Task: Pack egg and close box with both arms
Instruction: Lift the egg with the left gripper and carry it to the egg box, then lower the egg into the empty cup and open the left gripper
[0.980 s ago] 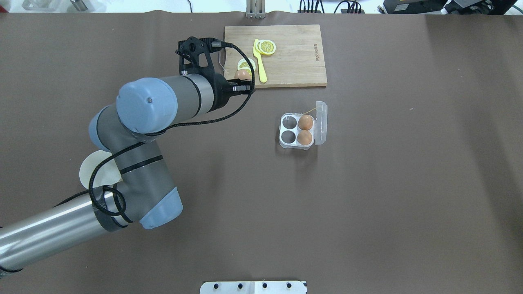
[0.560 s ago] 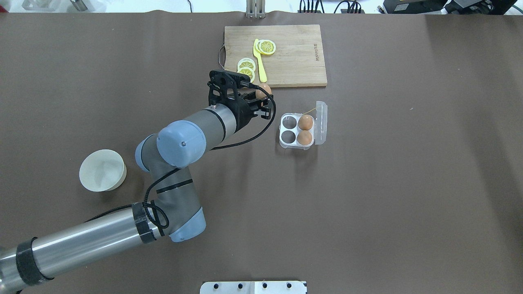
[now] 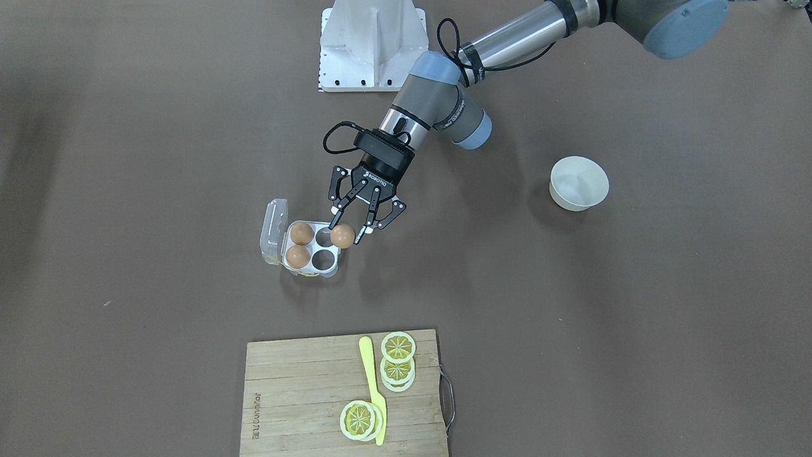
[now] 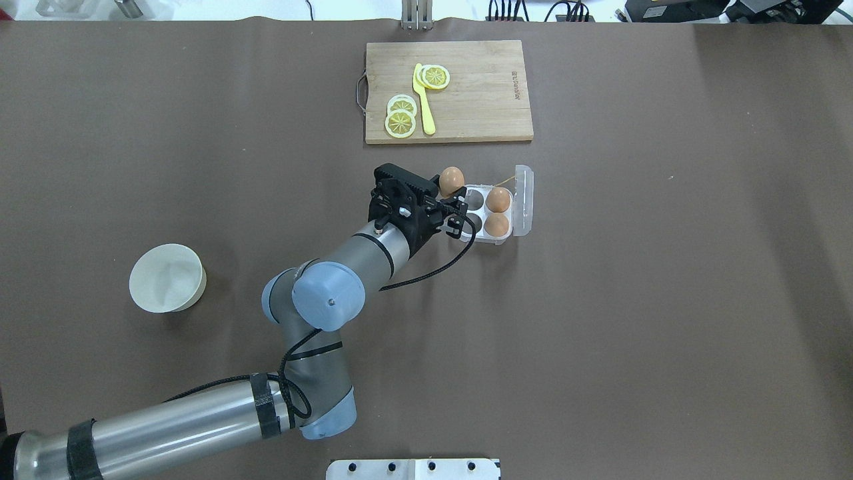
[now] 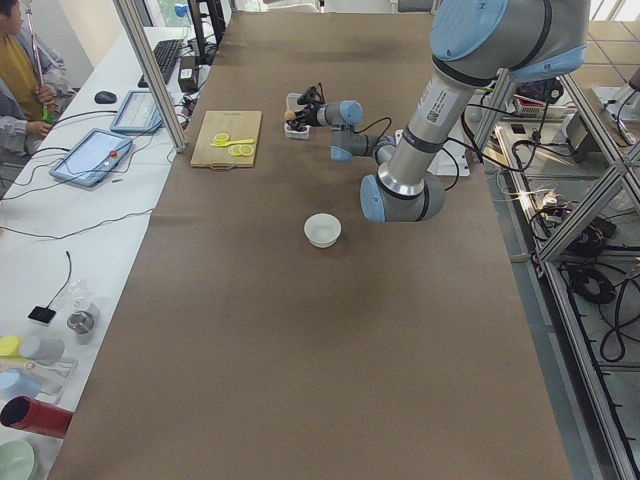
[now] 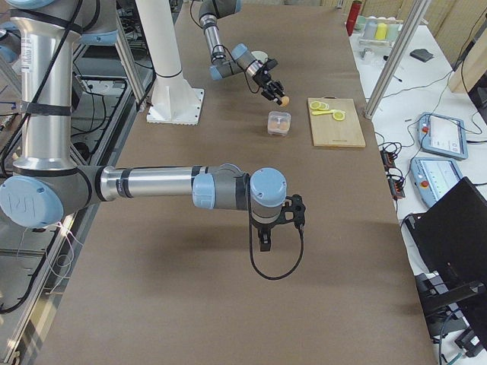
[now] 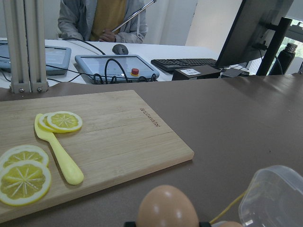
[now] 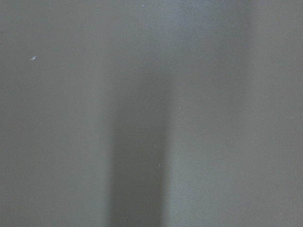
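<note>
Overhead view, left to right: round cream bowl (image 4: 166,278) at mid-left, unused; silver-grey left arm (image 4: 346,267) reaching to frame centre; its black two-finger left gripper (image 3: 345,233) clenched on the smooth light-brown egg (image 4: 452,179); egg held aloft just beside the upper-left corner of the square clear-plastic box (image 4: 476,239), not yet in a cup; two right cups filled, two left cups empty, lid open at right.

Step in hand: carrying the egg to the box; next move calls for centring over an empty cup, lowering, then releasing.

Right gripper (image 6: 262,242): wide open, holding nothing.

Against 0.6 s earlier: egg has moved right and down-frame, from just below the wooden cutting board (image 4: 466,100) to the box edge.
</note>
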